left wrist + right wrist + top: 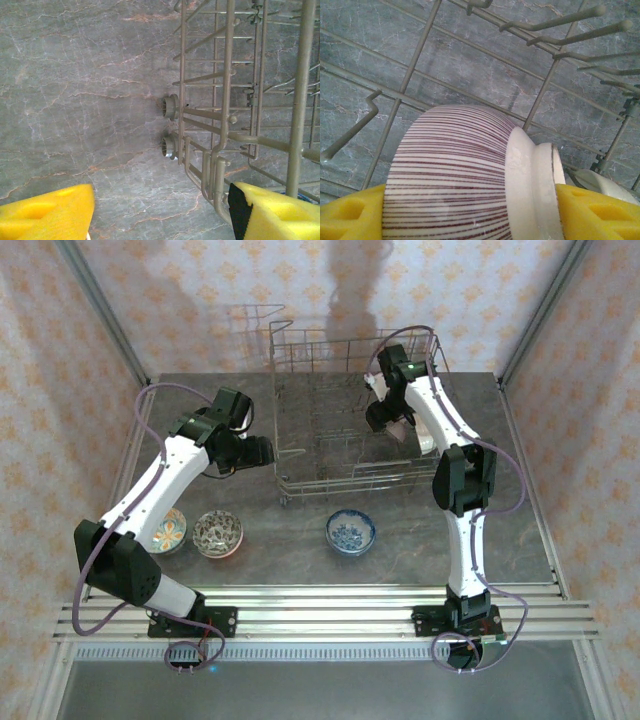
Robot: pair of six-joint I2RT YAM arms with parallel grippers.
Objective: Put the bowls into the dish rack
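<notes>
My right gripper [470, 217] is down inside the dish rack [300, 455], shut on a white bowl [450, 170] with thin maroon stripes. The bowl lies on its side; one yellow pad [597, 212] presses its foot ring and the other sits at its rim side. From above, this gripper [392, 420] hangs over the rack's right half. My left gripper [160, 215] is open with nothing between its pads, high over the table beside the rack's left wall [220, 125]. Three bowls rest on the table: a blue one [351, 531], a dark patterned one [217, 533] and a multicoloured one [170, 531] partly under the left arm.
Another pale bowl [605, 186] lies in the rack just right of the held one. Upright tines [560, 22] stick up ahead of the right gripper. Two small rack wheels [170, 107] face the left gripper. Patterned walls enclose the grey marble table [300, 560].
</notes>
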